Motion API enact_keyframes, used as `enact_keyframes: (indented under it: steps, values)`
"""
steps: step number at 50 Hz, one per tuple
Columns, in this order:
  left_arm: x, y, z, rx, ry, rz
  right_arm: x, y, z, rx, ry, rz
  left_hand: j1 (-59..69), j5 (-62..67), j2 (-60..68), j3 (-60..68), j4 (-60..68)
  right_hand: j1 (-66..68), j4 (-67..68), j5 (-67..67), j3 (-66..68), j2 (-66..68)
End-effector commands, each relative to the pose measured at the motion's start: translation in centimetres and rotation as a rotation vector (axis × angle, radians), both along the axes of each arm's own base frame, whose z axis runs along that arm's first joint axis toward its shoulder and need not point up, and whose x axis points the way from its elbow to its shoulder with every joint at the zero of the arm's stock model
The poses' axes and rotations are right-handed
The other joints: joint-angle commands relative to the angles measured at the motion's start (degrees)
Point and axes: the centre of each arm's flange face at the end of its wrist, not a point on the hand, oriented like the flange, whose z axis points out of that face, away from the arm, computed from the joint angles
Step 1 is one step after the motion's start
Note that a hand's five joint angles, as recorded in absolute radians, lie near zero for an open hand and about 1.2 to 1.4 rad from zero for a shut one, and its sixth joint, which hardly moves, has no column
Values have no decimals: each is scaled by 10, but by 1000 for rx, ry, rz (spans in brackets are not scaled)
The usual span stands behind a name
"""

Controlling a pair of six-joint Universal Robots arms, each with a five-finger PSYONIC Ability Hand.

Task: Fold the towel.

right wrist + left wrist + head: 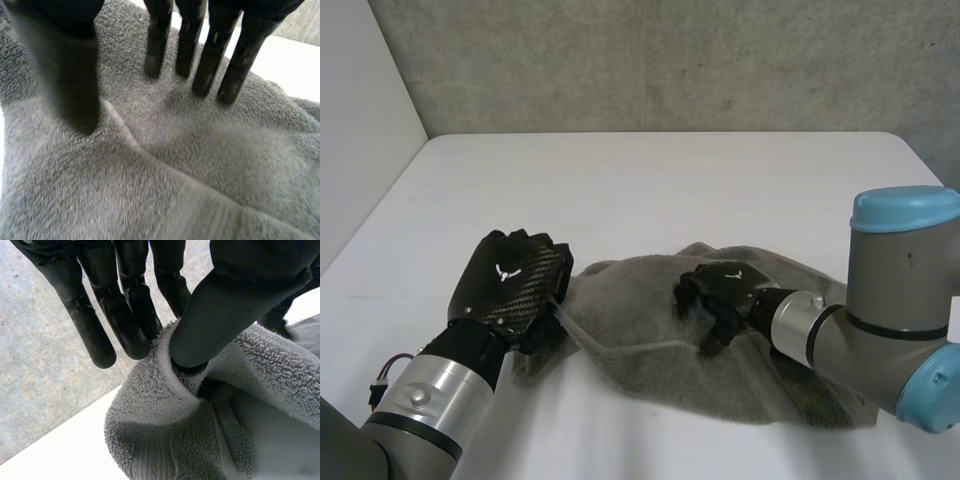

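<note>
A grey towel (pixel 640 300) lies rumpled on the white table (pixel 650 190), spread from the left hand (pixel 510 285) across to the right arm (pixel 880 330), with its far side bunched into soft ridges. The left hand sits at the towel's end nearest to it and holds the cloth. In the left wrist view its thumb (pixel 215 320) bears down on the rolled, hemmed edge, the fingers (pixel 100 335) stand straight just behind that edge, and the hem is pinched between them into a raised loop. Below the thumb the towel folds over on itself in a thick lump, with bare table beside it. The right hand (pixel 720 290) is over the towel's middle, palm down. In the right wrist view its fingers (pixel 210 65) are straight and slightly spread, their tips on the pile, and the thumb (pixel 75 90) is set well apart from them, also on the cloth, so this hand is wide and grips nothing. A low crease runs from beside that thumb across the cloth under the palm, and a flat woven band crosses the towel further on. Beyond both hands the table stretches to a rough grey wall (pixel 670 60).
</note>
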Motion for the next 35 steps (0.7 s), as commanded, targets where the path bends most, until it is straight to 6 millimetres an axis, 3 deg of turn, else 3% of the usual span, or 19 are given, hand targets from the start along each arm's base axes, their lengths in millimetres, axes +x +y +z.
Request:
enact_keyframes:
  steps: [1,13,20,27,35]
  values:
    - [1,1,0,-3,3,0,6,3,-3,11,-35,5,116,113,102,102,101,-218,-204,-190,-203,-204]
    - [1,0,1,-7,5,3,10,7,-15,47,-21,19,116,113,102,102,101,-218,-204,-190,-203,-204]
    - [4,-5,3,-16,11,22,15,17,-23,81,-4,45,116,113,102,102,101,-50,-37,-23,-36,-37]
    - [11,-18,4,-21,14,69,16,33,-22,180,13,119,116,113,102,102,101,-13,0,14,1,0]
    - [16,-28,5,-39,23,103,14,34,-23,156,48,143,116,113,102,102,101,180,193,207,194,193]
